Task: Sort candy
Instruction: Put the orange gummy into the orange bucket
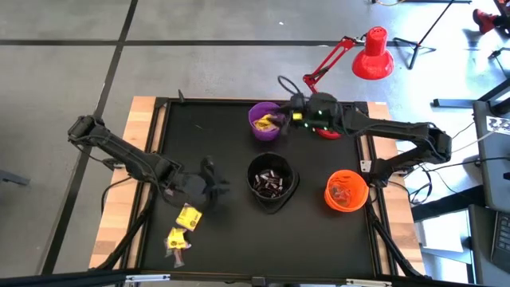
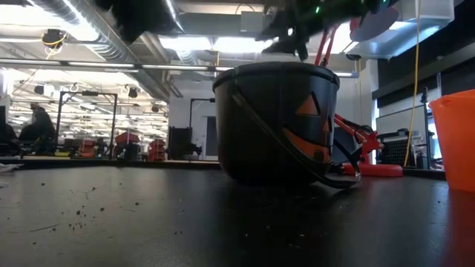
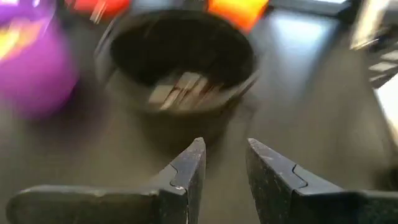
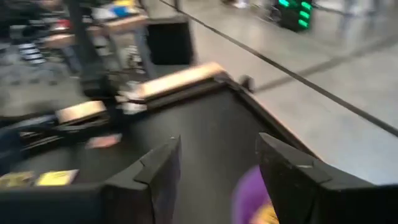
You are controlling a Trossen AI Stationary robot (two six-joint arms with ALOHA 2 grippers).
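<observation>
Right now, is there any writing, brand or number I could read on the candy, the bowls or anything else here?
Only the number 22 can be read.
Yellow candy wrappers: print too small.
Black bowl: an orange jack-o'-lantern face, no words.
Marker tag at the right edge: the number 22.

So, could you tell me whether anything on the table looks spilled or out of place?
Nothing looks spilled or damaged. The only stray items are some dark crumbs and a few yellow and pinkish-red candies lying loose near the table's front left, outside the purple bowl, black bowl and orange bowl.
</observation>
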